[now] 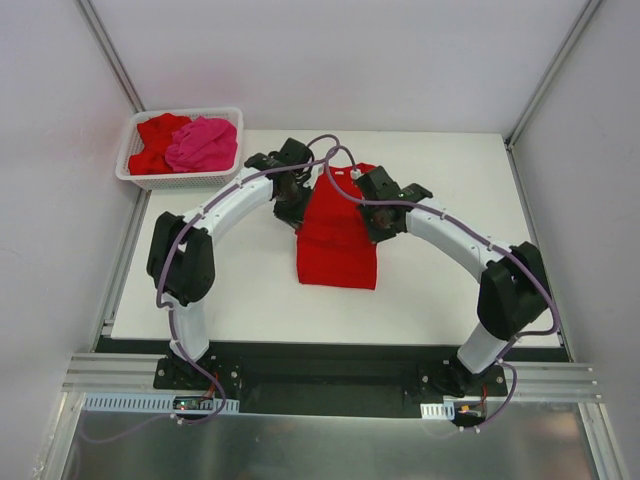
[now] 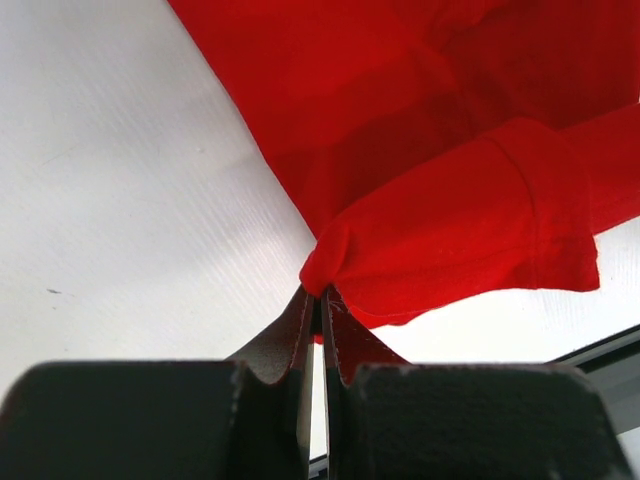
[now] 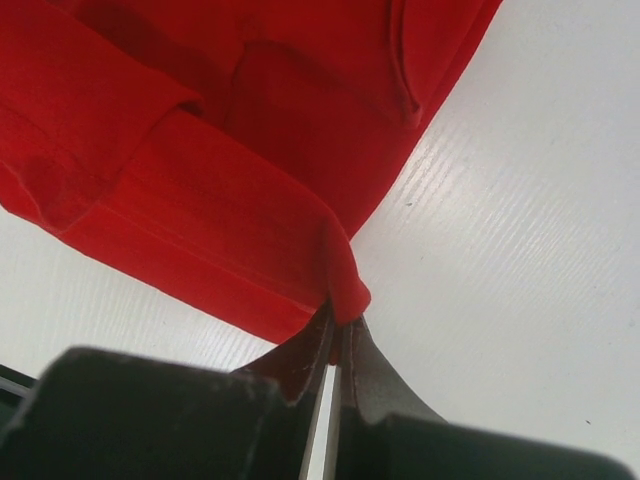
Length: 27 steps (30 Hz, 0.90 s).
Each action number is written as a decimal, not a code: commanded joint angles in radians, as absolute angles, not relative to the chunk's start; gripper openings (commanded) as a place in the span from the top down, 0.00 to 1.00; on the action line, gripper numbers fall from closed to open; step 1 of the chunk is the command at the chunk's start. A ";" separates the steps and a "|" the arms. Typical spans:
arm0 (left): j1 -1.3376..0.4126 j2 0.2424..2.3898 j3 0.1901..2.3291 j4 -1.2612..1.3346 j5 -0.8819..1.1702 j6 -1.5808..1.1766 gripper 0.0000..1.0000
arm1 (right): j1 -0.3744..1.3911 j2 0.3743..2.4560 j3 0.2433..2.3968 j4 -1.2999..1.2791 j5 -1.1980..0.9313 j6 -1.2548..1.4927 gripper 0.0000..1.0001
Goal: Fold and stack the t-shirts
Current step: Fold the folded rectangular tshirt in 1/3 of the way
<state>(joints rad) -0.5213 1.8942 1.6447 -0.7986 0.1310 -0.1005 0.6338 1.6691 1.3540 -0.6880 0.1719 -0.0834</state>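
Note:
A bright red t-shirt [image 1: 336, 240] lies lengthwise in the middle of the white table, its sides folded in. My left gripper [image 1: 293, 212] is shut on the shirt's left edge about halfway down; the left wrist view shows the pinched red cloth [image 2: 440, 190] bunched at the fingertips [image 2: 322, 300]. My right gripper [image 1: 380, 224] is shut on the right edge; the right wrist view shows the red fold [image 3: 230, 180] held at its tips [image 3: 340, 318]. A second red t-shirt [image 1: 157, 140] and a hot pink t-shirt [image 1: 203, 144] lie crumpled in the basket.
The white lattice basket [image 1: 180, 180] stands at the table's far left corner. The white table [image 1: 230, 290] has metal frame posts at its back corners. A black rail runs along the near edge.

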 commanded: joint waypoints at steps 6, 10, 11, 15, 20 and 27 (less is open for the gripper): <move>-0.497 1.945 1.726 -0.822 0.147 -0.074 1.00 | 0.598 1.710 1.424 -0.707 0.210 -0.097 0.99; -0.494 1.963 1.741 -0.822 0.152 -0.074 1.00 | 0.583 1.727 1.430 -0.703 0.207 -0.094 0.99; -0.492 1.967 1.746 -0.822 0.158 -0.074 1.00 | 0.581 1.732 1.431 -0.703 0.206 -0.094 0.99; -0.480 1.988 1.756 -0.822 0.167 -0.077 1.00 | 0.569 1.750 1.440 -0.701 0.192 -0.091 0.99; -0.469 2.005 1.766 -0.822 0.176 -0.077 1.00 | 0.558 1.778 1.457 -0.701 0.175 -0.086 0.99; -0.451 2.028 1.776 -0.827 0.187 -0.080 1.00 | 0.549 1.816 1.483 -0.703 0.150 -0.078 0.99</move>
